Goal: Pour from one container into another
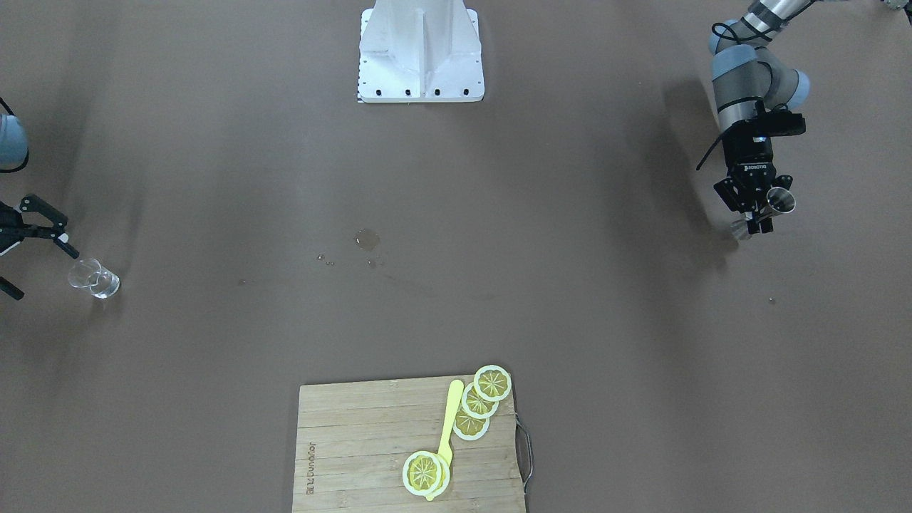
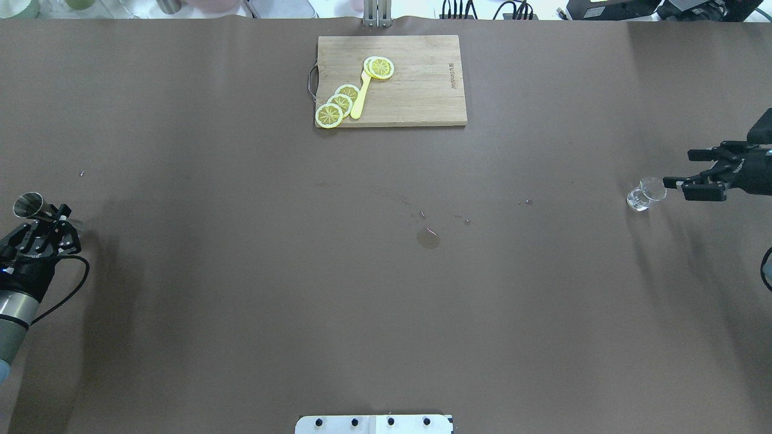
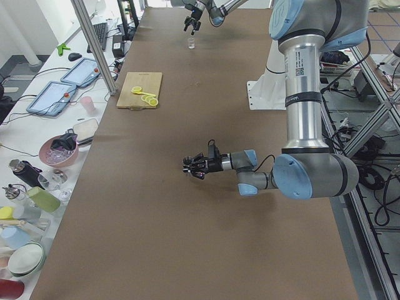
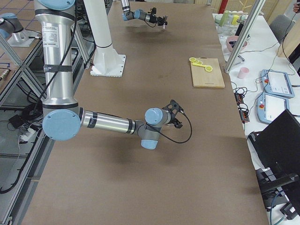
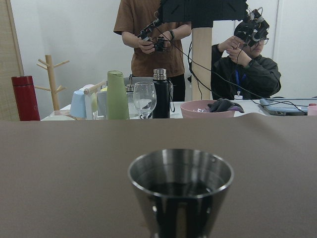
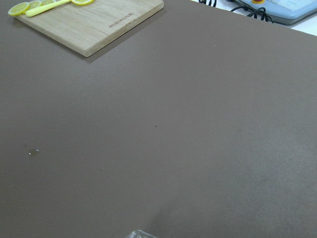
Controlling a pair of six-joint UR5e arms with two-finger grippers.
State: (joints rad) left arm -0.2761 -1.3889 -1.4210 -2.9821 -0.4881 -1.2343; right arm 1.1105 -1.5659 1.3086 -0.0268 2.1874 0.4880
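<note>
A steel jigger [image 2: 28,205] is at the table's far left, and my left gripper [image 2: 45,218] is shut on its waist. The left wrist view shows the jigger [image 5: 181,191] upright and close, dark low inside. In the front-facing view the left gripper [image 1: 755,217] holds the jigger [image 1: 779,201] just over the table. A small clear glass [image 2: 643,194] stands at the far right. My right gripper [image 2: 680,169] is open, its fingertips just short of the glass and apart from it. Only the glass's rim [image 6: 140,234] shows in the right wrist view.
A wooden cutting board [image 2: 416,90] with lemon slices [image 2: 338,102] and a yellow utensil [image 2: 360,96] lies at the far middle edge. A small puddle [image 2: 427,238] and droplets mark the table's centre. The robot base [image 1: 420,53] stands at the near edge. One person stands and another sits beyond the left end.
</note>
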